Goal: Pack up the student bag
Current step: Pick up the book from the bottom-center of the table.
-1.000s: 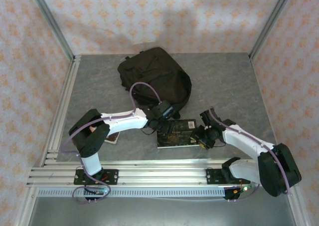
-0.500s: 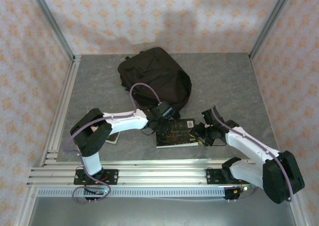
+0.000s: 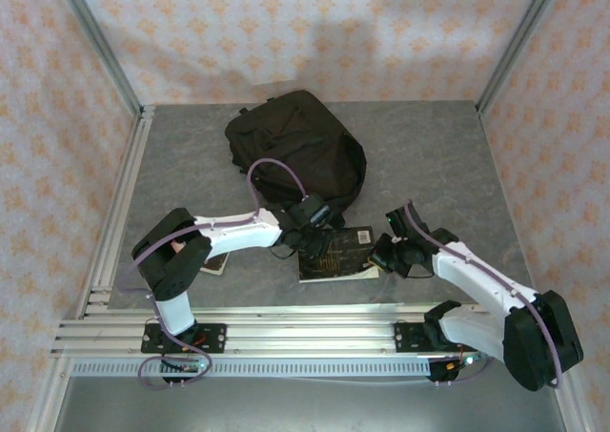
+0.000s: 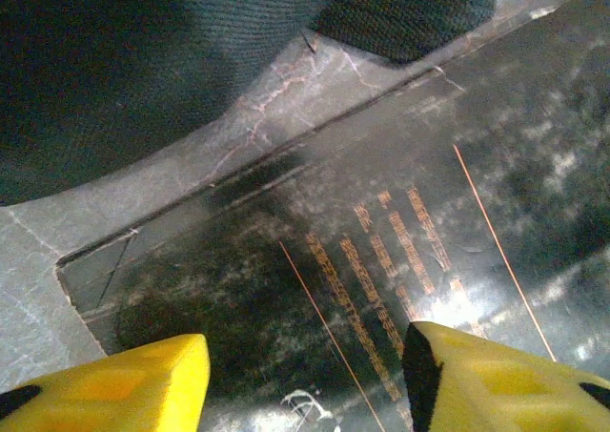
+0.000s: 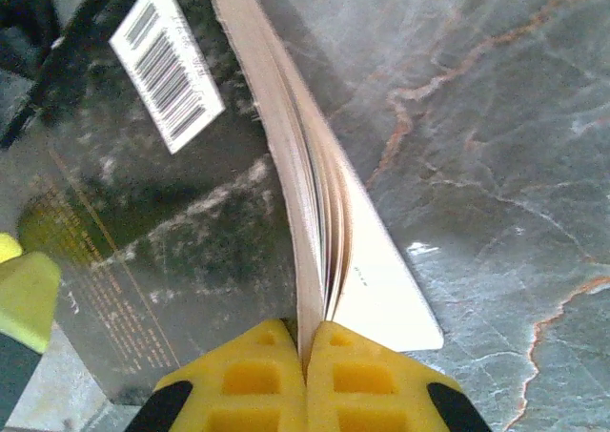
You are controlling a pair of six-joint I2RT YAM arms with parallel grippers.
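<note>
Overall, the table (image 3: 429,155) is a grey, marble-veined slab, walled on three sides by cream paper with an orange floral print (image 3: 334,31); aluminium rails (image 3: 286,332) run along its near edge and carry both arm bases. The student bag (image 3: 295,151) lies flat on the far-centre part of the table, slightly left. Its long axis runs diagonally from far left to near right. Which end is the top I cannot tell. It is black, soft and slumped, with creases across the fabric, and a rounded bulge at the near-right end. Just near of the bag lies a dark glossy book (image 3: 335,254) with gold lettering and a barcode label. The left hand (image 4: 305,375) is spread, its yellow fingers (image 4: 124,384) apart over the book's cover, with the bag's weave close beyond. The right hand (image 5: 305,375) is pressed together at the book's page edge; the pages run into the seam between its fingers, and whether a leaf is pinched I cannot tell. A second book (image 3: 214,260) shows partly under the left arm.
</note>
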